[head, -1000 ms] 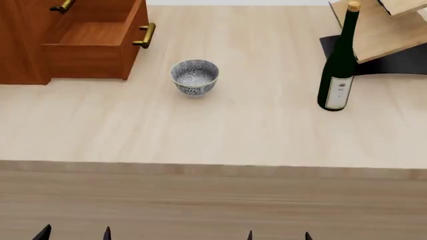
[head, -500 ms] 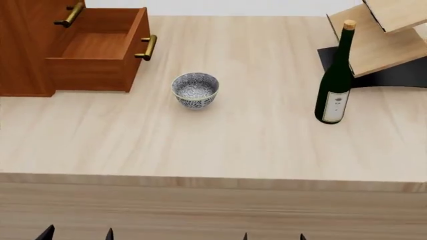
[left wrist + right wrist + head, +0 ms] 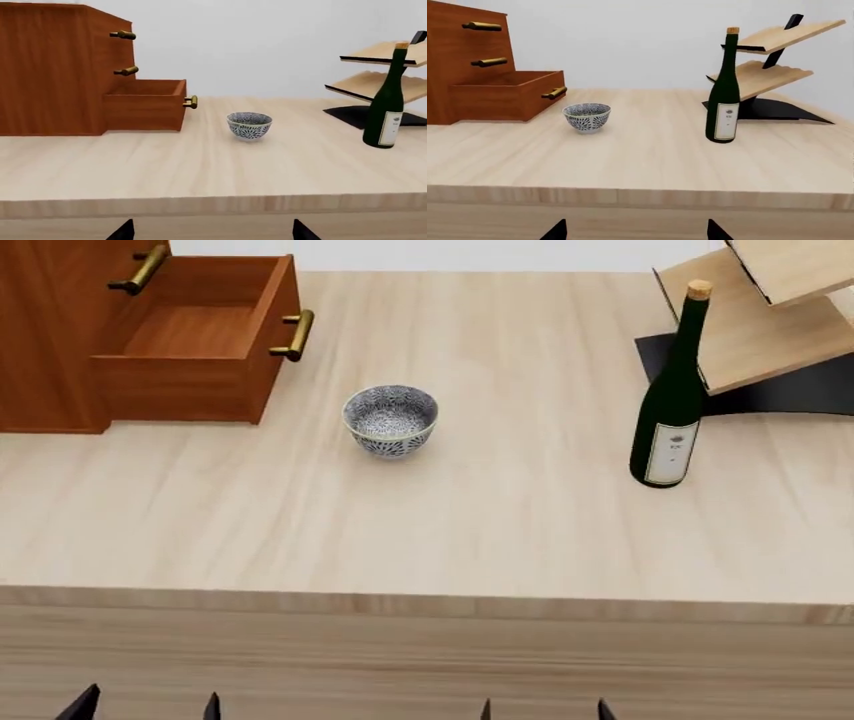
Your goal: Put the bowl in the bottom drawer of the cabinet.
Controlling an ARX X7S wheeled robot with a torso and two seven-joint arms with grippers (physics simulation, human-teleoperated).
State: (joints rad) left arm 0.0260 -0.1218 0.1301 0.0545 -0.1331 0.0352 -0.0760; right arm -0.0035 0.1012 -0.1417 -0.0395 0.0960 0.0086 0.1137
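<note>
The patterned bowl (image 3: pixel 390 420) (image 3: pixel 249 125) (image 3: pixel 587 117) stands upright on the light wooden table (image 3: pixel 507 520), a little in front of and right of the cabinet (image 3: pixel 47 330) (image 3: pixel 50 70) (image 3: pixel 454 60). The bottom drawer (image 3: pixel 200 340) (image 3: pixel 147 102) (image 3: pixel 510 92) is pulled out, and nothing shows in the part of its box that I can see. Both grippers hang below the table's front edge, far from the bowl. The left gripper (image 3: pixel 147 707) (image 3: pixel 211 231) is open with nothing between its tips. So is the right gripper (image 3: pixel 545 708) (image 3: pixel 634 231).
A dark green wine bottle (image 3: pixel 671 400) (image 3: pixel 387 100) (image 3: pixel 724 90) stands upright at the right. Behind it is a light wooden rack (image 3: pixel 774 300) (image 3: pixel 767 55) on a black base. The table's front edge (image 3: pixel 427 605) lies between the grippers and the bowl.
The head view tilted up a second ago, so everything on the table slid lower in the frame. In the last half second only the gripper tips shifted slightly.
</note>
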